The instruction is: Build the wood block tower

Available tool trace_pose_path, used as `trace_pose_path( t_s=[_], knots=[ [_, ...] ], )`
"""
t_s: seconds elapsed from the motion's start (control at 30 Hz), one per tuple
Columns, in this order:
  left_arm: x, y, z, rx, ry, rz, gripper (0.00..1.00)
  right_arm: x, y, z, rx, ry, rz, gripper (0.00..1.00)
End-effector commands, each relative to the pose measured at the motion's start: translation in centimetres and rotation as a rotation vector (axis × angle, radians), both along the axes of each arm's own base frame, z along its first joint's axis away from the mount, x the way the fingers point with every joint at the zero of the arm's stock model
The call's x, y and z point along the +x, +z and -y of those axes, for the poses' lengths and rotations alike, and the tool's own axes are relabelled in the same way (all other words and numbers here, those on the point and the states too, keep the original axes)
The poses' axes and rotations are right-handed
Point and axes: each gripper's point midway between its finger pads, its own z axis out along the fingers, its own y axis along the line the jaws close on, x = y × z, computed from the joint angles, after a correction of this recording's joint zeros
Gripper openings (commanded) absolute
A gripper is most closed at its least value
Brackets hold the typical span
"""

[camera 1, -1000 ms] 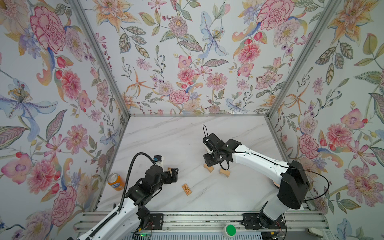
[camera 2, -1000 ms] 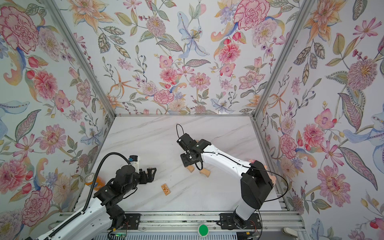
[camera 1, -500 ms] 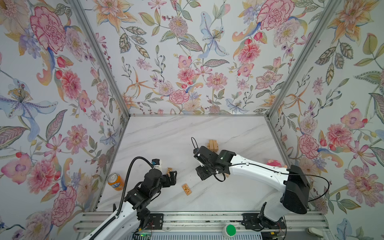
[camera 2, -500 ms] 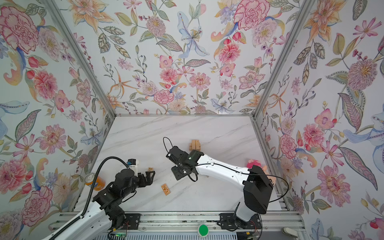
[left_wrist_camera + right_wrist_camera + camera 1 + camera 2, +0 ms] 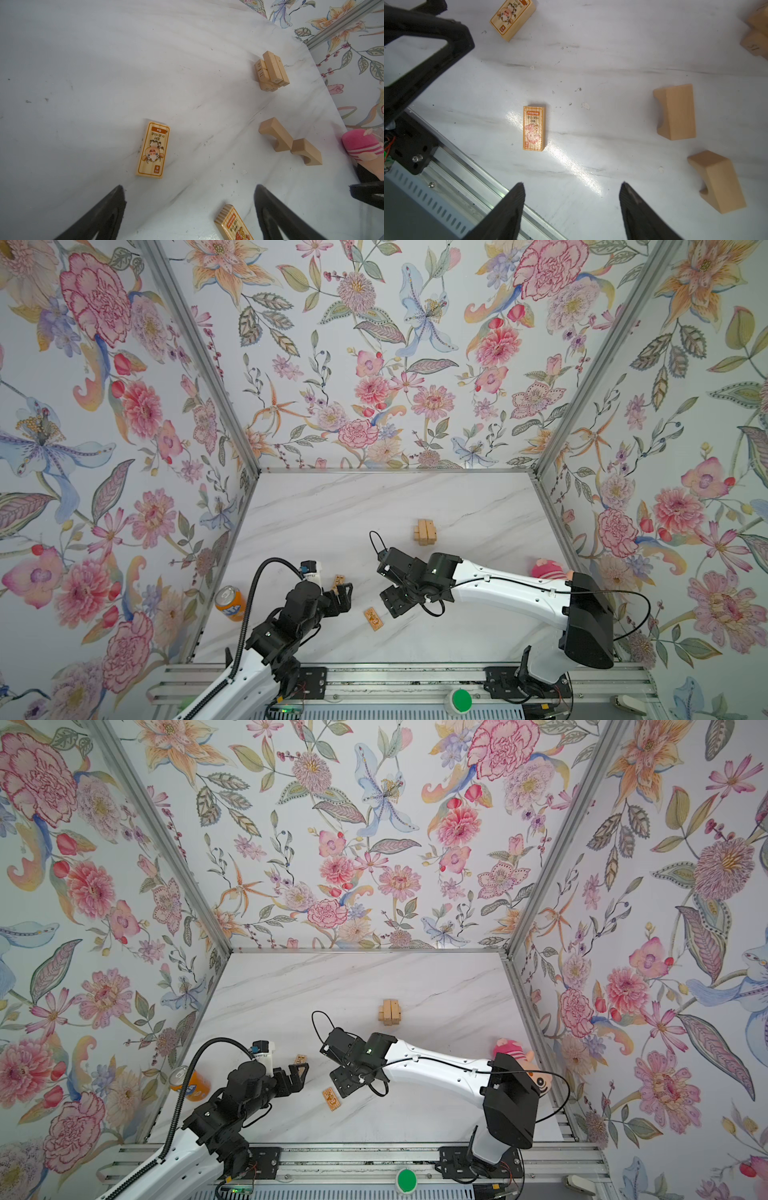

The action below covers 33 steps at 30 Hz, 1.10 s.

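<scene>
The tower of tan wooden bricks in crossed layers (image 5: 424, 531) now stands uncovered mid-way back on the white marble table (image 5: 332, 506). My right gripper (image 5: 571, 185) has swung off it toward the near edge. Its jaws are spreading and empty above the monkey-printed wooden brick (image 5: 534, 128). I read that as one placement done and the next pick starting. My left gripper (image 5: 189, 187) hangs wide open and empty by the ox-printed wooden brick (image 5: 153, 148).

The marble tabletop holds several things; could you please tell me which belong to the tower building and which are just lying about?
For the job:
- partly built tower
- Ox block
- Monkey block
- notched block
- second notched block

Just lying about:
- orange soda can
- pink striped plush doll
</scene>
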Motion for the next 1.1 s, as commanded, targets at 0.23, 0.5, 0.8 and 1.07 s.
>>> trace_pose_path(
  t_s=[0.23, 0.5, 0.8, 1.07],
  knots=[
    [0.0, -0.3, -1.2, 0.024, 0.057, -0.014, 0.98, -1.5, -3.8, -1.8, -0.029, 0.0, -0.01, 0.8],
    [1.5, 2.4, -1.2, 0.068, 0.073, 0.02, 0.99, -2.0, -6.1, -2.7, -0.074, 0.017, 0.023, 0.8],
    [4.2, 3.7, -1.8, 0.085, 0.086, 0.005, 0.99, -2.4, -8.4, -3.3, -0.079, 0.026, 0.001, 0.8],
    [4.8, 4.3, -3.1, 0.095, 0.116, 0.014, 0.99, -1.7, -9.6, -2.7, -0.125, 0.018, 0.022, 0.79]
  ],
)
